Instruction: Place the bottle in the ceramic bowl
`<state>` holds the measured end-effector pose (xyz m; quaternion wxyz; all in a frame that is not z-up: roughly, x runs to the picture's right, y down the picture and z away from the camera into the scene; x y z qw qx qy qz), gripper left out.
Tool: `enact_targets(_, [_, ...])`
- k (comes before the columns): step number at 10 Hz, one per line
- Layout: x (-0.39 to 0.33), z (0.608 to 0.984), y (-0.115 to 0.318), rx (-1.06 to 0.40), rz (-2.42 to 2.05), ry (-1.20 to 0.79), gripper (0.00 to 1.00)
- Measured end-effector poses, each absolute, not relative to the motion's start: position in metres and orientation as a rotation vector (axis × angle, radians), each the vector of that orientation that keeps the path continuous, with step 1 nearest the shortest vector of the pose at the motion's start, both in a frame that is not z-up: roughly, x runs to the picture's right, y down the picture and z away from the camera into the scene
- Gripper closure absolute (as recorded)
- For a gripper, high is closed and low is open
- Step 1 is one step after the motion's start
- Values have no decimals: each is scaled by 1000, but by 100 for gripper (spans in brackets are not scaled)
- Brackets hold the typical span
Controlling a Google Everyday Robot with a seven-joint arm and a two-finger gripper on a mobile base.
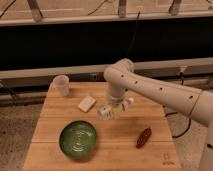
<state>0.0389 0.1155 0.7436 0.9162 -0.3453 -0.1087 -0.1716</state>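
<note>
**Bottle in the grip, short of the bowl**

Your gripper [108, 110] hangs over the middle of the wooden table [125, 152], clenched on the small whitish bottle [105, 114], which is held off the tabletop. The green bowl [62, 140] sits near, to the front left of it. You also have a cream block [86, 103] just beside the bottle, a white cup [61, 85] at the back left and a brown item [144, 137] at the right.

Cream-white tubular arm [155, 89], small dark dots, rounded elbow, pale gripper [114, 109] above table [120, 142]
</note>
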Motion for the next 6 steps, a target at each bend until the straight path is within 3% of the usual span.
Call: enact_targets(6, [-16,718,149,-713,-474,-235,98])
